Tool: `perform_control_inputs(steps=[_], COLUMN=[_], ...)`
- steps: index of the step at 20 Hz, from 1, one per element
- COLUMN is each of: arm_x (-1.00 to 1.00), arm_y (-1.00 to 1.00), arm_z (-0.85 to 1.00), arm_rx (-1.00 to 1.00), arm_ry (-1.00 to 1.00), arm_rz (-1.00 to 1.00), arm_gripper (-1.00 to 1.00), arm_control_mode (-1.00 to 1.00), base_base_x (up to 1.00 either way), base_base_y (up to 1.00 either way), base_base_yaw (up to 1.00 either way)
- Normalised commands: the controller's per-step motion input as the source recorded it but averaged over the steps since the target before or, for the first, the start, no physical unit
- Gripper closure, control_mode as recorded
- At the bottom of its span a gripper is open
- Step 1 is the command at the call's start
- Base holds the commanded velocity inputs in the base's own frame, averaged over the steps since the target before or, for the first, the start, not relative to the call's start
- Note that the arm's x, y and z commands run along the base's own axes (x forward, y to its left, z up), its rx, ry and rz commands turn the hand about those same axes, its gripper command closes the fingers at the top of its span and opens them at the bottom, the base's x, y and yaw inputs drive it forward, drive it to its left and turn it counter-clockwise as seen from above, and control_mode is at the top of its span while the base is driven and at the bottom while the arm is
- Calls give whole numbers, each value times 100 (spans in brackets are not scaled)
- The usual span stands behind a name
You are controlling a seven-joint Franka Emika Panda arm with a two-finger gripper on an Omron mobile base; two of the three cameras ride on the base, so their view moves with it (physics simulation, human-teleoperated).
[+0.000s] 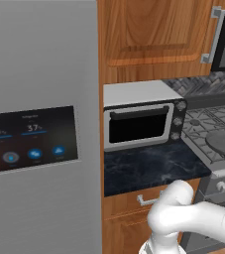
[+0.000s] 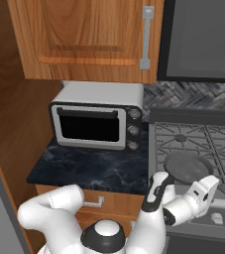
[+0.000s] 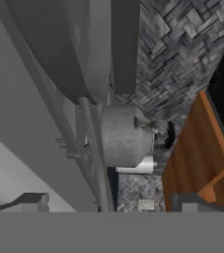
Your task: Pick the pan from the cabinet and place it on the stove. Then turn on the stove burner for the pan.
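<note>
Reading left to right in the right base view, the toaster oven (image 2: 95,120) sits at about ten o'clock on the dark counter (image 2: 91,169), the cabinet (image 2: 86,39) hangs above it, and the stove (image 2: 196,144) fills the three o'clock side. The pan (image 2: 186,165) lies flat on the near-left grate, so by my judgement the placing is done. At five o'clock the gripper (image 2: 209,186) hangs just in front of the pan, jaws spread wide and holding nothing. What remains is the burner: a knob (image 2: 216,218) shows on the stove front below, and nothing shows it turned.
</note>
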Motion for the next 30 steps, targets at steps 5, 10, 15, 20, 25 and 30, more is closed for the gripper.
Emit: perform_control_inputs(steps=[5,10,15,20,25,30], arm_x=[-57,-61,-70,-80,-71,-55], arm_y=[23,25,26,26,36,41], arm_z=[13,15,33,51,61,77], arm_rx=[0,0,3,8,11,15], arm_ry=[0,0,0,0,0,0], arm_rz=[-1,0,0,1,11,17], arm_gripper=[-100,-100,-100,-100,-100,-100], arm_control_mode=[-100,-100,-100,-100,-100,-100], base_base_x=[0,0,0,0,0,0], base_base_y=[0,0,0,0,0,0], base_base_yaw=[0,0,0,0,0,0])
